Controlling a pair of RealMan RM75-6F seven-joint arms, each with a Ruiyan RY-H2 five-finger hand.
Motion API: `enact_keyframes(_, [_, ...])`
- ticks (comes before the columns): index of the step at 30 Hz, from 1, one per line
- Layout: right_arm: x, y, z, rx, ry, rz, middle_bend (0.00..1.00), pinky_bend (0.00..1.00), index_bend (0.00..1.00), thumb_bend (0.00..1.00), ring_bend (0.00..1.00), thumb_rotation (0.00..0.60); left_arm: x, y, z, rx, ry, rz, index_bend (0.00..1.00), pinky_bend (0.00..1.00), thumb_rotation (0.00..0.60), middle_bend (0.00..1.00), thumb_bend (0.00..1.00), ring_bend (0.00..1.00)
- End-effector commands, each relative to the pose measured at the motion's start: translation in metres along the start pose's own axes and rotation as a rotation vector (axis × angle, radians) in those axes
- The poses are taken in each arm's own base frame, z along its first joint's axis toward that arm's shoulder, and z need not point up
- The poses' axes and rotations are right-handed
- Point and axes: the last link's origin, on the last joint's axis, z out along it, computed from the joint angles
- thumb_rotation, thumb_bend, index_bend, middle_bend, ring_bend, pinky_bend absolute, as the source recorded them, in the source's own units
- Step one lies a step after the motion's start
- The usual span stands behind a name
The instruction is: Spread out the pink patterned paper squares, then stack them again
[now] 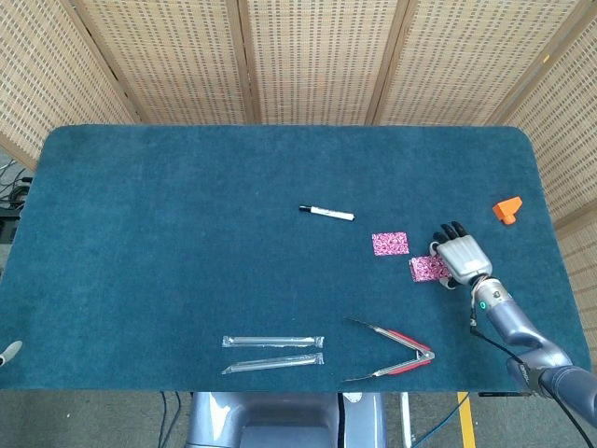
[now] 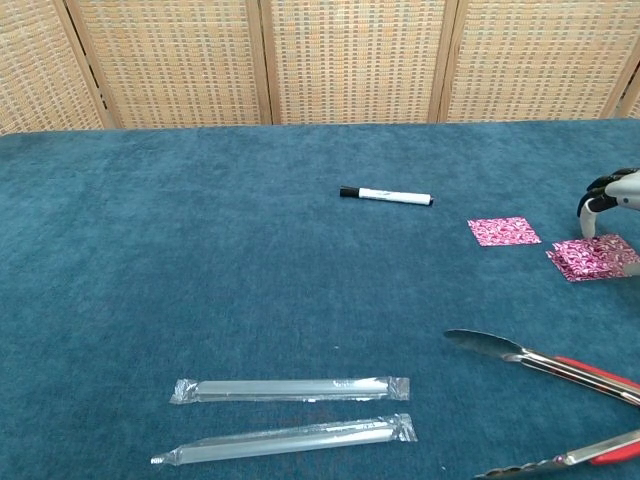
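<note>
The right hand lies palm-down, its fingers curled onto the right pink patterned paper square on the counter. The other pink square lies just left, apart, near a marker.

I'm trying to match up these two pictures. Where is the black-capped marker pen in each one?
Head view: the marker pen lies near the middle of the table, left of the pink paper squares.
Chest view: the marker pen lies in the upper middle, up and left of the nearer pink square.
Shared landmark: the red-handled tongs, near the front edge.
</note>
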Motion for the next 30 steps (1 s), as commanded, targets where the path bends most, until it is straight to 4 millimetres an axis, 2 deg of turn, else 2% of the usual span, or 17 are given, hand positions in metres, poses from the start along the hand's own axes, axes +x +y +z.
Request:
enact_keyframes(1, [-0.0023, -0.0010, 0.0007, 0.004, -0.006, -0.004, 0.19, 0.00, 0.38, 0.26, 0.00, 0.600, -0.0001, -0.0001, -0.0002, 0.001, 0.000, 0.000, 0.03, 0.00, 0.600, 0.00, 0.04, 0.00])
enact_keyframes(16, [0.0003, -0.0019, 0.0079, 0.000, 0.002, -0.001, 0.18, 0.00, 0.36, 0.26, 0.00, 0.600, -0.0004, -0.0033, -0.0014, 0.012, 0.000, -0.001, 0.03, 0.00, 0.600, 0.00, 0.03, 0.00])
enact_keyframes(24, [0.0026, -0.0005, 0.0081, -0.005, -0.002, -0.001, 0.15, 0.00, 0.24, 0.24, 0.00, 0.600, -0.0011, -0.0036, -0.0005, 0.010, -0.002, -0.001, 0.03, 0.00, 0.600, 0.00, 0.03, 0.00])
enact_keyframes(30, [0.0049, -0.0004, 0.0077, -0.008, -0.002, -0.003, 0.15, 0.00, 0.21, 0.23, 0.00, 0.600, -0.0007, -0.0035, 0.0000, 0.009, -0.001, -0.002, 0.03, 0.00, 0.600, 0.00, 0.03, 0.00])
